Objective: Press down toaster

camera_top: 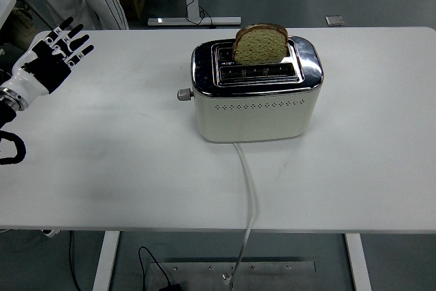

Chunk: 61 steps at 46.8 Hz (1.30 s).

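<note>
Toaster (pixel 257 93) sits well right of spread left fingers (pixel 73 40).

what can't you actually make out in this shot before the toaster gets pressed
- Head view: the toaster shows only a small knob on its left end; that end face is turned away, so any lever track is hidden.
- The slice of bread has its lower part hidden inside the slot.
- The right arm is outside the frame.
- The left hand is open near the left edge, its arm cut off.
- The cord ends below the table edge.

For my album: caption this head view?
Open left robot hand raised beside a toaster holding one bread slice.
</note>
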{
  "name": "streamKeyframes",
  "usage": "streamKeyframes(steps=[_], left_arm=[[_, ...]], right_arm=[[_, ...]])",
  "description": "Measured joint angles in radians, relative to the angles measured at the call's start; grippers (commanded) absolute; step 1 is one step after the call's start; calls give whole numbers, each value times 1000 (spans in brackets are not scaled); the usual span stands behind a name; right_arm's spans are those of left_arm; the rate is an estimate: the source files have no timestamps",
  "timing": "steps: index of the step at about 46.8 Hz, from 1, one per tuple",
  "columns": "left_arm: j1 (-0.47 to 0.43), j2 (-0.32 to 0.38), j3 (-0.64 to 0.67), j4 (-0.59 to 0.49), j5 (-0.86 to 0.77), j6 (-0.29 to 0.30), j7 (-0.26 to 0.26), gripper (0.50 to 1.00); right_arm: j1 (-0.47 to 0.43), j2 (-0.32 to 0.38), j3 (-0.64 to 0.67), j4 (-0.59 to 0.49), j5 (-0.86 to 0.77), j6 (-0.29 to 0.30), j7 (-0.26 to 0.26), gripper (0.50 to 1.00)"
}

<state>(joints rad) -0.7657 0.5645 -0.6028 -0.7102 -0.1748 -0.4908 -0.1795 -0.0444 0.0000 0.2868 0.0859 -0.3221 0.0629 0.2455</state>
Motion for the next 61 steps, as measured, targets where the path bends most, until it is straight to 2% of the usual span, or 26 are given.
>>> streamKeyframes(steps=[61], left_arm=[[10, 11, -3, 0, -8, 5, 0, 1000]], right_arm=[[1, 0, -1, 0, 0, -1, 0, 998]])
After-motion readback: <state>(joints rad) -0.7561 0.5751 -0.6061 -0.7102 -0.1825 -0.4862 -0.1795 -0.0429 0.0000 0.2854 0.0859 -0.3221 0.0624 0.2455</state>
